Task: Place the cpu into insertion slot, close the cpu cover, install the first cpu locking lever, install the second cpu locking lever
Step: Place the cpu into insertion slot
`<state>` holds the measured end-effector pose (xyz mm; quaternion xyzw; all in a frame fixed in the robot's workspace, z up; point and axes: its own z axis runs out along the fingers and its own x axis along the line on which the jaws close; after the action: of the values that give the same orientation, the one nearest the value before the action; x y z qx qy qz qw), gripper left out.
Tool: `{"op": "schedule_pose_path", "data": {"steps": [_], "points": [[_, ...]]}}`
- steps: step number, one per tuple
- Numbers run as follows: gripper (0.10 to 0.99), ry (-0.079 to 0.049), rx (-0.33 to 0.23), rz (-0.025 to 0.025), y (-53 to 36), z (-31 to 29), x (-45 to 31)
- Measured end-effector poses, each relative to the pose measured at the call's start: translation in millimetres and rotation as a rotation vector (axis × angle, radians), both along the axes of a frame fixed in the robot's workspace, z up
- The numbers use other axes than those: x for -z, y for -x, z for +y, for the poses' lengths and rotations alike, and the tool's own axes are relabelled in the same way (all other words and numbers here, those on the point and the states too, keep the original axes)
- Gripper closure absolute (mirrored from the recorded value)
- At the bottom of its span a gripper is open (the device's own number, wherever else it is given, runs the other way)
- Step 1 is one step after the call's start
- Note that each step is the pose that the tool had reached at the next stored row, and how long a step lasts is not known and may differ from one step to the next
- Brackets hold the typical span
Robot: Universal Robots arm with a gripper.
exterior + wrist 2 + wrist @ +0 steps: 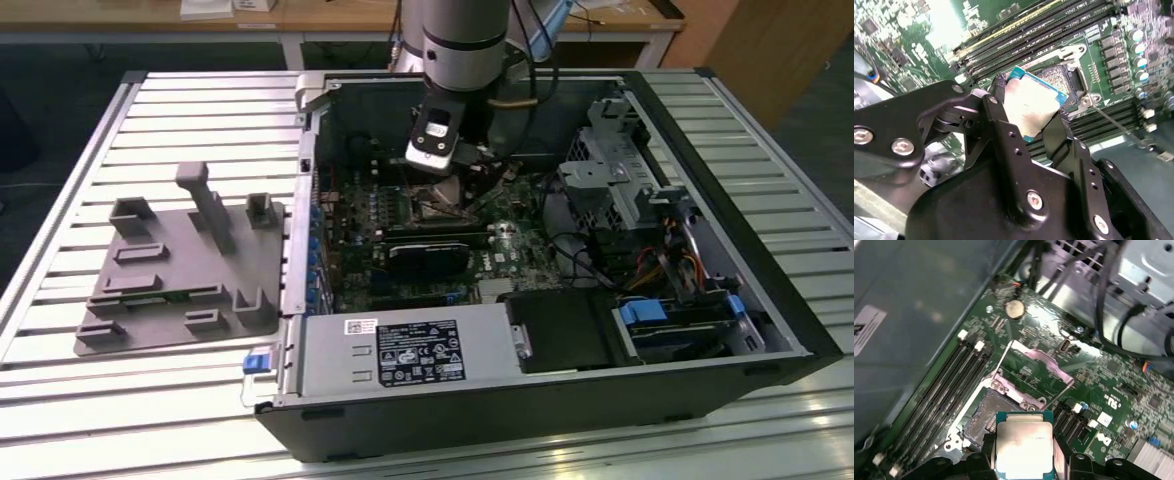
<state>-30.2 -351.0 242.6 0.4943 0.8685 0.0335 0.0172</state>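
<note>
My gripper (1030, 107) is shut on the cpu (1029, 102), a flat square chip with a dull silver top and a green rim, which it grips by two opposite edges. In the first wrist view the cpu (1024, 445) hangs tilted just above and beside the insertion slot (985, 415), a black-rimmed socket with a dark centre. The cpu cover (1040, 366), a thin grey metal frame, stands swung open at the socket's far side. A thin wire locking lever (1115, 123) lies swung away from the socket. In the exterior view the gripper (441, 172) reaches down into the open computer case over the motherboard.
Long black memory slots (939, 395) run alongside the socket. A black card (434, 255) lies just in front of the socket. A drive cage (614, 170) and cables (667, 265) fill the exterior view's right. A grey fixture plate (174, 270) rests on the slatted table outside the case.
</note>
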Motion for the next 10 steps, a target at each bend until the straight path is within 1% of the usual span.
{"op": "schedule_pose_path", "data": {"steps": [10], "points": [[0.545, 0.000, 0.181, 0.0000, 0.0, 0.0, 1.6]]}}
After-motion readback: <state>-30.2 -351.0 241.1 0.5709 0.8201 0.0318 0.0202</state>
